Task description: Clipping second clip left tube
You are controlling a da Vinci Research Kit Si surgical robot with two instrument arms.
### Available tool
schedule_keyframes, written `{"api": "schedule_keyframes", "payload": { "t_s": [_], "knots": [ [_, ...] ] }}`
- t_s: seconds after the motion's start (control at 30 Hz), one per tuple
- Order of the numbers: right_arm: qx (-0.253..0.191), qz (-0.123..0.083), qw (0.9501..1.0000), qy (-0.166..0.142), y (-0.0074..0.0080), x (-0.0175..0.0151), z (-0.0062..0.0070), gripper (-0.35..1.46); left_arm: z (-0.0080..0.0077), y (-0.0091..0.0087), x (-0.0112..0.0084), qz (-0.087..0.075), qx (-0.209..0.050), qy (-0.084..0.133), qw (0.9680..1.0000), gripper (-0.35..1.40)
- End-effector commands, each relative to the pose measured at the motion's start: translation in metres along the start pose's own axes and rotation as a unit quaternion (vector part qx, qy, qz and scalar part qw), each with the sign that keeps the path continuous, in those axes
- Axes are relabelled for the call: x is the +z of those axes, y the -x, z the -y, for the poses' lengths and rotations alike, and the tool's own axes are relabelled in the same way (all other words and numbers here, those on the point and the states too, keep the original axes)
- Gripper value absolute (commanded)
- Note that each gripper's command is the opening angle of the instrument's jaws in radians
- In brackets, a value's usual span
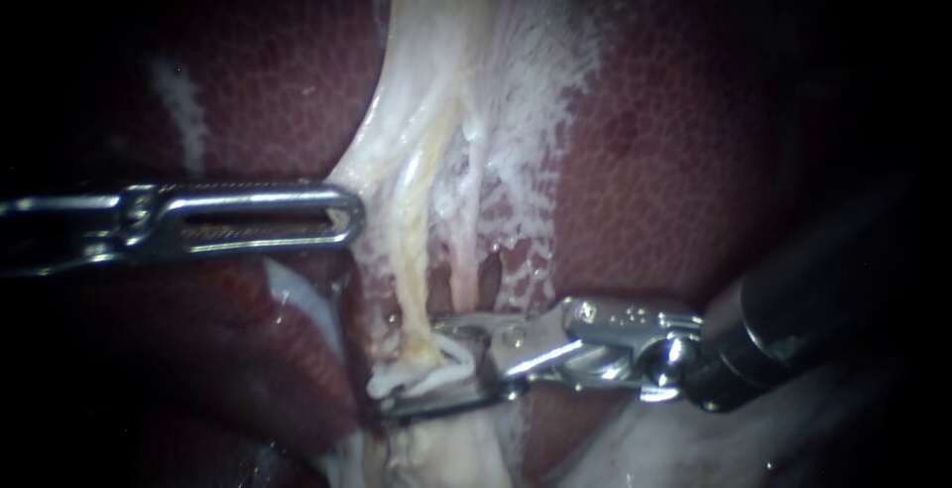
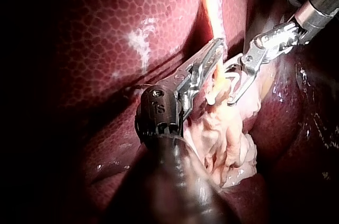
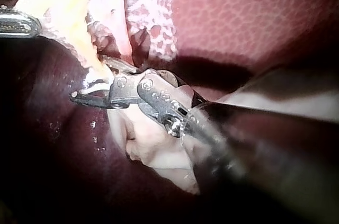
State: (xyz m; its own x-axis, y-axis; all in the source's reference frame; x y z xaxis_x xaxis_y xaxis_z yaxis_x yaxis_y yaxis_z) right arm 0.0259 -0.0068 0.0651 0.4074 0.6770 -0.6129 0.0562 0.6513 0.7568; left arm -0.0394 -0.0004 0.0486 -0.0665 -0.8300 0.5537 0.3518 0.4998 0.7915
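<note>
My right instrument (image 1: 412,374) comes in from the lower right with its jaws set around the left tube (image 1: 424,285) — the yellowish strand running down through the pale tissue (image 1: 501,101) between the dark red lobes of the liver (image 1: 674,171). The jaws stand a narrow way apart, one on each side of the tube at its lower end. Between them they grip a white clip (image 1: 395,383), and both jaws touch it. The clip sits across the tube, just above a pale lump of tissue (image 1: 446,453). In the left wrist view the clip shows as a white V inside those jaws, not pressed flat. A thinner pinkish tube (image 1: 464,275) runs just beside the left tube; whether it lies inside the jaws I cannot tell. My left instrument (image 1: 349,218) lies level, well above the clip — its jaws are together on the edge of the pale tissue, pinching it.
</note>
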Motion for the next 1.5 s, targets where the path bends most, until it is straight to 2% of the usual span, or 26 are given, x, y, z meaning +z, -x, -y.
{"api": "schedule_keyframes", "payload": {
  "t_s": [0.03, 0.4, 0.6, 0.63, 0.7, 0.77, 0.83, 1.07, 1.5],
  "knots": [
    [0.000, 0.000, 1.0000, 0.000, -0.0001, 0.0002, -0.0001, 0.53, -0.0001, -0.0001, 0.0001, 0.000, 0.000, 0.000, 1.0000, -0.35],
    [0.001, 0.002, 1.0000, -0.007, -0.0015, 0.0000, -0.0002, 0.44, -0.0001, -0.0002, 0.0001, 0.000, 0.000, 0.000, 1.0000, -0.35],
    [0.016, 0.002, 0.9998, -0.009, -0.0013, 0.0000, -0.0003, 0.36, -0.0001, -0.0002, 0.0001, 0.000, 0.000, 0.000, 1.0000, -0.35],
    [0.021, 0.002, 0.9997, -0.009, -0.0013, -0.0001, -0.0003, 0.32, -0.0001, -0.0002, 0.0001, 0.000, 0.000, 0.000, 1.0000, -0.35],
    [0.039, 0.004, 0.9992, -0.001, -0.0011, -0.0003, -0.0004, -0.01, -0.0001, -0.0002, 0.0001, 0.000, 0.000, 0.000, 1.0000, -0.35],
    [0.040, 0.020, 0.9990, 0.009, -0.0009, -0.0005, -0.0005, -0.34, -0.0002, -0.0002, 0.0001, 0.000, 0.000, 0.000, 1.0000, -0.35],
    [0.040, 0.032, 0.9986, 0.016, -0.0006, -0.0006, -0.0007, -0.35, -0.0002, -0.0002, 0.0001, 0.000, 0.000, 0.000, 1.0000, -0.35],
    [0.037, 0.032, 0.9986, 0.020, 0.0006, -0.0003, -0.0015, -0.35, -0.0002, -0.0003, 0.0001, 0.000, 0.000, 0.000, 1.0000, -0.35],
    [0.036, 0.032, 0.9986, 0.019, 0.0006, -0.0002, -0.0014, -0.35, -0.0002, -0.0003, 0.0002, 0.000, 0.000, 0.000, 1.0000, -0.35]
  ]
}}
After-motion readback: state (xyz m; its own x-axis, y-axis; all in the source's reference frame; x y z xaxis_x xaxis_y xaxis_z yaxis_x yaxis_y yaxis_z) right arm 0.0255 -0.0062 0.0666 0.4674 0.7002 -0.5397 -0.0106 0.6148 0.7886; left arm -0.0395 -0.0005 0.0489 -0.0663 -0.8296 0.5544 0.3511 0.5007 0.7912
